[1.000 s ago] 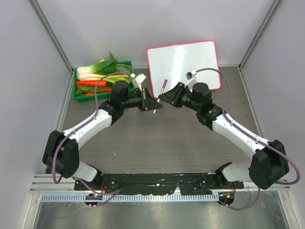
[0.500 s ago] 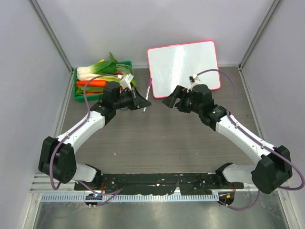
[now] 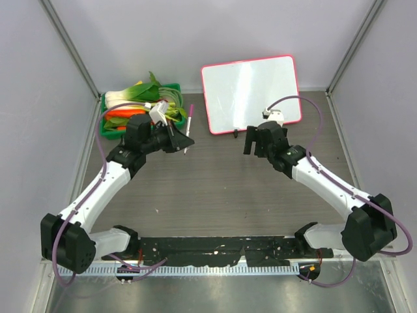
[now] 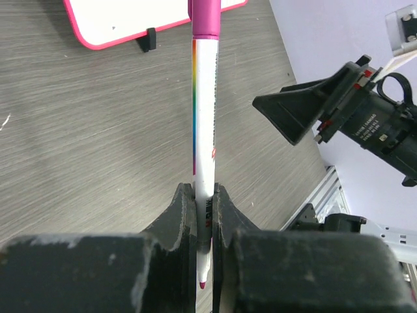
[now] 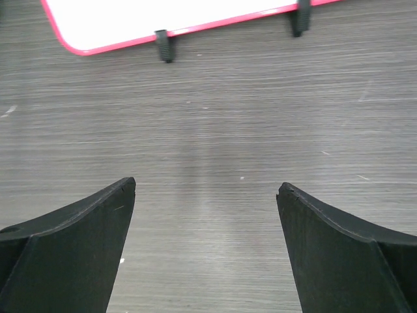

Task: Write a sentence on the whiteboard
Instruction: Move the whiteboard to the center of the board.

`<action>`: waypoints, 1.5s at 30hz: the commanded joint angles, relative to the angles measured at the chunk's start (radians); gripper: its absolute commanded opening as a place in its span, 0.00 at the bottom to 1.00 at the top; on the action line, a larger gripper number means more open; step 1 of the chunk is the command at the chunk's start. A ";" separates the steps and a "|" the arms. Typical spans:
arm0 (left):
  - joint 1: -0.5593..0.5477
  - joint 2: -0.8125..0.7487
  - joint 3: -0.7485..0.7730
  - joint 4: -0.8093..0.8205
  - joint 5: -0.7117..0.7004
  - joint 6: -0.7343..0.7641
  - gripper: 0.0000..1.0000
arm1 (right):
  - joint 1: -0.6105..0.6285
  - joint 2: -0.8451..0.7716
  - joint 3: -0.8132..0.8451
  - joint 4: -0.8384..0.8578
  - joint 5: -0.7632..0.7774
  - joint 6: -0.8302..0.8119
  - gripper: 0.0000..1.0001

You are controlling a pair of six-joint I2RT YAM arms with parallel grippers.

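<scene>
The whiteboard [image 3: 251, 91] stands at the back of the table, white with a pink-red frame; no sentence shows on its face. Its lower edge and black feet also appear in the left wrist view [image 4: 124, 23] and the right wrist view [image 5: 163, 16]. My left gripper [image 3: 184, 139] [image 4: 204, 189] is shut on a white marker [image 3: 187, 129] [image 4: 203, 117] with a pink far end and a pink tip at the wrist side. It hovers left of the board, beside the crate. My right gripper [image 3: 253, 138] [image 5: 206, 186] is open and empty, just in front of the board's lower edge.
A green crate [image 3: 107, 127] of leeks and carrots sits at the back left, close to my left gripper. Grey walls close in the table on three sides. My right gripper's finger [image 4: 306, 120] shows in the left wrist view.
My right gripper opened, let go of the marker and drew back to the right. My left gripper carried the marker left and back toward the crate.
</scene>
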 commanded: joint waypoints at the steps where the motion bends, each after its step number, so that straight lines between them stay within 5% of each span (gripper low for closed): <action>1: 0.004 -0.042 0.032 -0.050 -0.044 0.044 0.00 | -0.007 0.063 0.050 -0.049 0.129 -0.037 0.95; 18: 0.004 -0.048 0.049 -0.105 -0.071 0.062 0.01 | -0.060 0.500 0.263 0.084 -0.202 -0.009 0.94; 25: 0.005 -0.068 0.056 -0.125 -0.102 0.072 0.01 | -0.169 0.707 0.386 0.121 -0.418 -0.015 0.77; 37: 0.005 -0.035 0.084 -0.131 -0.119 0.079 0.01 | -0.165 0.824 0.478 0.127 -0.439 -0.015 0.65; 45: 0.005 -0.019 0.092 -0.134 -0.120 0.088 0.01 | -0.102 0.893 0.591 0.040 -0.221 -0.044 0.53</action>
